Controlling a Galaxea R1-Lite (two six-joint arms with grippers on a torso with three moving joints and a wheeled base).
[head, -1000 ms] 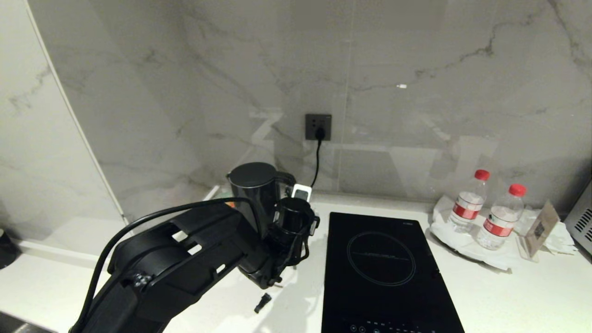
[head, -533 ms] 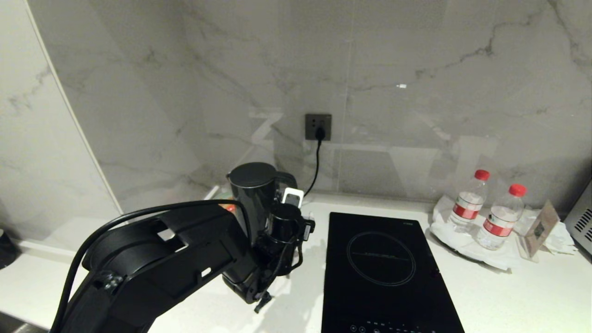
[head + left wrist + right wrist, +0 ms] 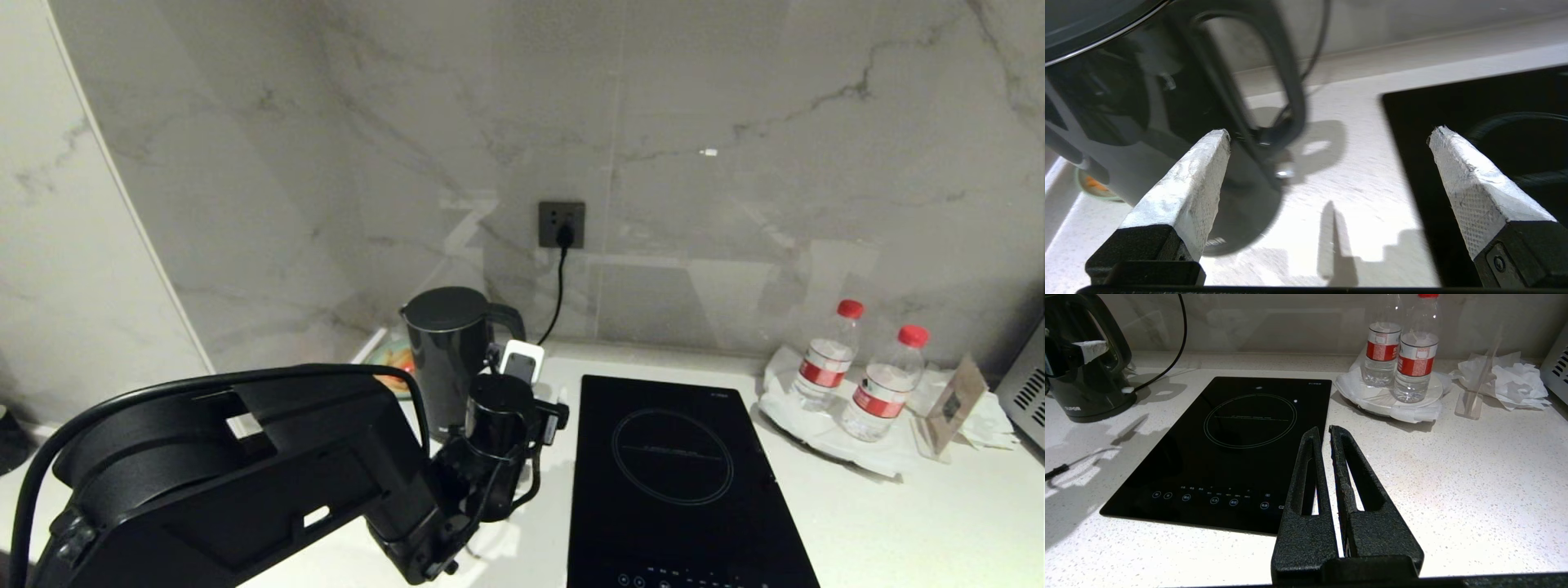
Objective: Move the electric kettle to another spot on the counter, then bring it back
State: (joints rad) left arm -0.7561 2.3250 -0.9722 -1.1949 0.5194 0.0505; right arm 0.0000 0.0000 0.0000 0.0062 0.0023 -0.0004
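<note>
The left gripper (image 3: 1329, 134) stands wide open with nothing between its white-padded fingers (image 3: 1188, 183), just near and right of the electric kettle (image 3: 445, 351). In the head view the arm's black wrist housing covers most of the gripper, so only one white fingertip (image 3: 522, 359) shows beside the kettle's loop handle (image 3: 1274, 73). In the left wrist view the handle is blurred, and it lies beyond the fingertips, apart from them. The kettle stands upright on the counter (image 3: 898, 523), at the far left by the wall, left of the black cooktop (image 3: 678, 474); its lower body is hidden behind the arm in the head view. A cord (image 3: 559, 286) runs from the wall socket (image 3: 562, 224) down behind the kettle. Something orange and green (image 3: 392, 359) at the kettle's left is too hidden to identify. The right gripper (image 3: 1327, 433) hangs over the near counter by the cooktop's right edge, fingers closed and empty. Two water bottles (image 3: 824, 355) stand on a plate at the far right.
</note>
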